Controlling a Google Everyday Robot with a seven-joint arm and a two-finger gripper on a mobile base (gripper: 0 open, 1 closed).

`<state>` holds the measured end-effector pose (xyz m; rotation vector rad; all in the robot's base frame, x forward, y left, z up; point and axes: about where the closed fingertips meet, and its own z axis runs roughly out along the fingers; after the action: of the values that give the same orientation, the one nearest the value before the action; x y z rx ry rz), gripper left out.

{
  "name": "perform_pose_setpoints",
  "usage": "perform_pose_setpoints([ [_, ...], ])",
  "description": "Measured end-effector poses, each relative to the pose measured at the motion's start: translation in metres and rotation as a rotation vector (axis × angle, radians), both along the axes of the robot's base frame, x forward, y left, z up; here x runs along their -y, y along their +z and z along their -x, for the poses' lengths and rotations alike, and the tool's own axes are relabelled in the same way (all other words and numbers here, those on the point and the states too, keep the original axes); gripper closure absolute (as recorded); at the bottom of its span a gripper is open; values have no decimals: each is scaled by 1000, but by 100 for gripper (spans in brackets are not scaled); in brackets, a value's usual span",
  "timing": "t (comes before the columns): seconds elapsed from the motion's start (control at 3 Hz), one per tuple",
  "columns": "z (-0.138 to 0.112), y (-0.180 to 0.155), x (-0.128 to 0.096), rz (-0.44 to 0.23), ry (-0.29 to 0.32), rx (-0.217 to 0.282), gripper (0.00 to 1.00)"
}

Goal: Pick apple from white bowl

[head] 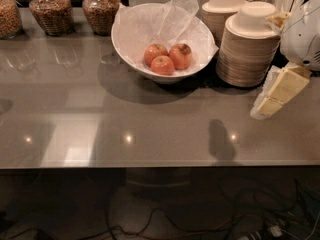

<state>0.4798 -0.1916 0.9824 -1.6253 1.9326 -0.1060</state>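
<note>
Looking toward the counter's back, you see three reddish-orange apples touching inside the glossy, tissue-lined white bowl, your gripper well right, open and empty.

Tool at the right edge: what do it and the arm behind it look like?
The tool, at the view's right edge beside the stacked beige bowls, is blocky and cream-yellow with a paler tip. The arm behind it has a rounded, glossy white shell. No cables or markings show on either.
</note>
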Motion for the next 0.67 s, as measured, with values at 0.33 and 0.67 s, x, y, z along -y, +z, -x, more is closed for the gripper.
perform_pose_setpoints([
  [0.33,-35,15,-25,-76,48,133,0],
  [0.67,-67,26,-47,-106,83,201,0],
])
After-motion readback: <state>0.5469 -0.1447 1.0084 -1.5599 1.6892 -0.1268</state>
